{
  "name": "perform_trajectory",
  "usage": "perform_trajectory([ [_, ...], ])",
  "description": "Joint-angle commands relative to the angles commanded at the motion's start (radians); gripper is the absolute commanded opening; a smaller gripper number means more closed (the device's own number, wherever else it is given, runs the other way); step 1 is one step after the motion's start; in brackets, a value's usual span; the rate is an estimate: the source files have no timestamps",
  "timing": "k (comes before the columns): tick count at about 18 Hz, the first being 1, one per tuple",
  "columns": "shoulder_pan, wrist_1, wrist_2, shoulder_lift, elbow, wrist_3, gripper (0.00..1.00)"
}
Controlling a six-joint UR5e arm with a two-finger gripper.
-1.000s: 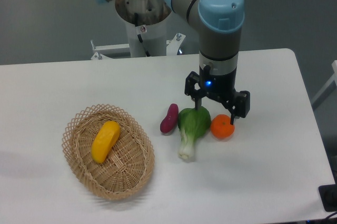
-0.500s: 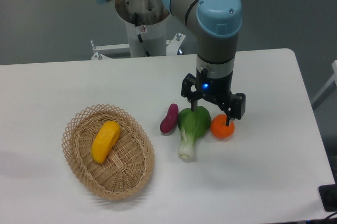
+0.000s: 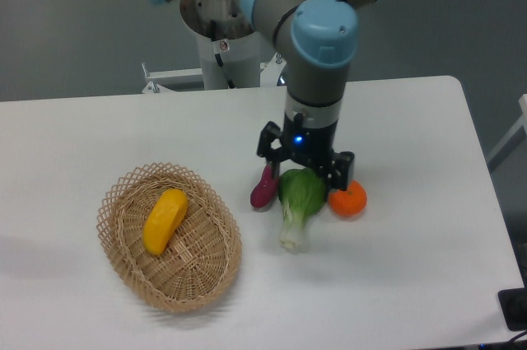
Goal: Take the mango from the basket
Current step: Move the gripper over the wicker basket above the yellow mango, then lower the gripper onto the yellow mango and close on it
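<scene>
The mango (image 3: 165, 220) lies untouched in the basket (image 3: 216, 266) on the desk, while the tool (image 3: 302, 171), spread wide and empty, hangs well apart above the other produce, so the pickup is not yet begun.

Open table (image 3: 123, 132) beside the basket (image 3: 169, 236)

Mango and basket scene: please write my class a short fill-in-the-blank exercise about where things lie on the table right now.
1. The mango lies inside the ______.
2. The gripper, open, hangs above the green ______ vegetable.
3. The round orange sits to the image-______ of the leafy vegetable.
4. The purple sweet potato lies ______ the basket, on the table.

Missing words: basket; leafy; right; outside
</scene>
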Motion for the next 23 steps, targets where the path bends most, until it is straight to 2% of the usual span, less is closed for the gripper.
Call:
perform_trajectory([
  [5,-0.097,0.011,0.0,-0.047,-0.008,-0.185,1.0],
  [6,-0.142,0.021,0.002,-0.072,-0.008,-0.242,1.0],
  [10,-0.221,0.107,0.006,-0.117,-0.009,-0.342,1.0],
  [14,-0.281,0.129,0.021,-0.16,-0.011,-0.359,1.0],
  [19,-0.328,0.156,0.064,-0.179,-0.063,-0.359,1.0],
  [23,-0.353,0.158,0.104,-0.193,-0.071,-0.375,1.0],
])
